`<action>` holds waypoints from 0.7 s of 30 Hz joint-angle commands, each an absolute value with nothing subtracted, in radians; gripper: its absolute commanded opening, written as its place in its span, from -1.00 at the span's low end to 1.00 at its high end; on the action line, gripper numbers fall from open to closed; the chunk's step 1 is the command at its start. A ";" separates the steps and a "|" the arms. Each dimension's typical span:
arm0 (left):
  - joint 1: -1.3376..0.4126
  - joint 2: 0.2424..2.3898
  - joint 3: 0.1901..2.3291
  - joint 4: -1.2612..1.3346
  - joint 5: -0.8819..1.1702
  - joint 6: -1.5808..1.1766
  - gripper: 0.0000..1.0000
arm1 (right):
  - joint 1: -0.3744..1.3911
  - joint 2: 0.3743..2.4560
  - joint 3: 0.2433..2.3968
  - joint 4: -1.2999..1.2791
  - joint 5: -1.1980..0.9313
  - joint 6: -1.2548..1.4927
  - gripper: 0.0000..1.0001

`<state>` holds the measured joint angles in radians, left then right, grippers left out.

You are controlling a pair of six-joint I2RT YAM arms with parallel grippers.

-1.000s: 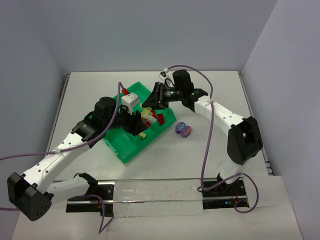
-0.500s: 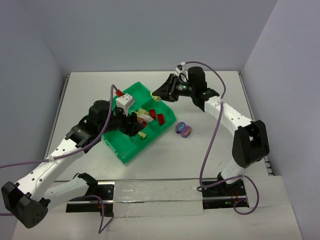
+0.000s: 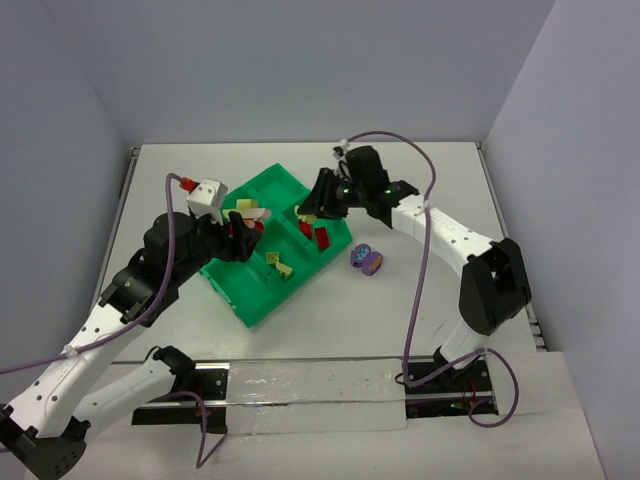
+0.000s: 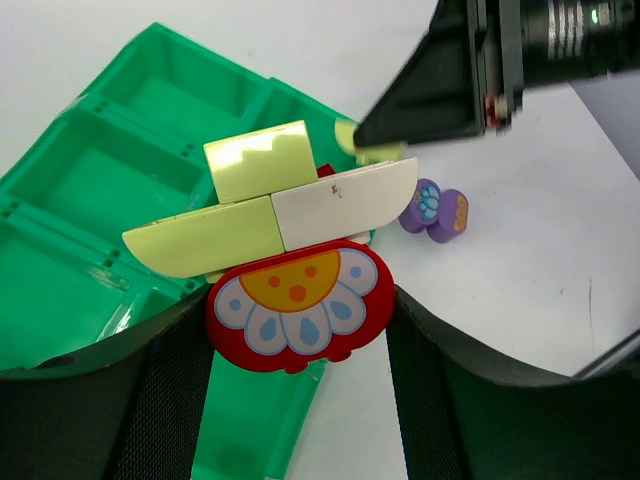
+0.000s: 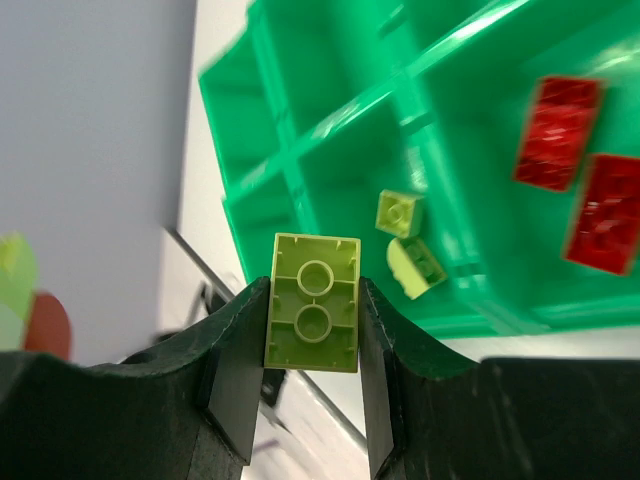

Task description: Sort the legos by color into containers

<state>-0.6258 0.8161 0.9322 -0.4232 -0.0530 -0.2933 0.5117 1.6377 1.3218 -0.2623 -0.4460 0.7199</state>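
Two grippers are hovering over the green tray as I am watching. My left gripper is hanging over the tray's left side, clamping a red flower piece stacked with pale yellow-green bricks and a white brick. My right gripper is pinching a yellow-green brick above the tray's far edge. Two red bricks are lying in one compartment, with two yellow-green pieces in the next. Purple pieces are sitting on the table just right of the tray.
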 commanded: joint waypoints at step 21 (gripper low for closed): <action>-0.621 0.912 1.057 -0.473 -0.139 -0.326 -1.00 | 0.702 1.772 1.486 -0.425 -0.315 0.560 0.51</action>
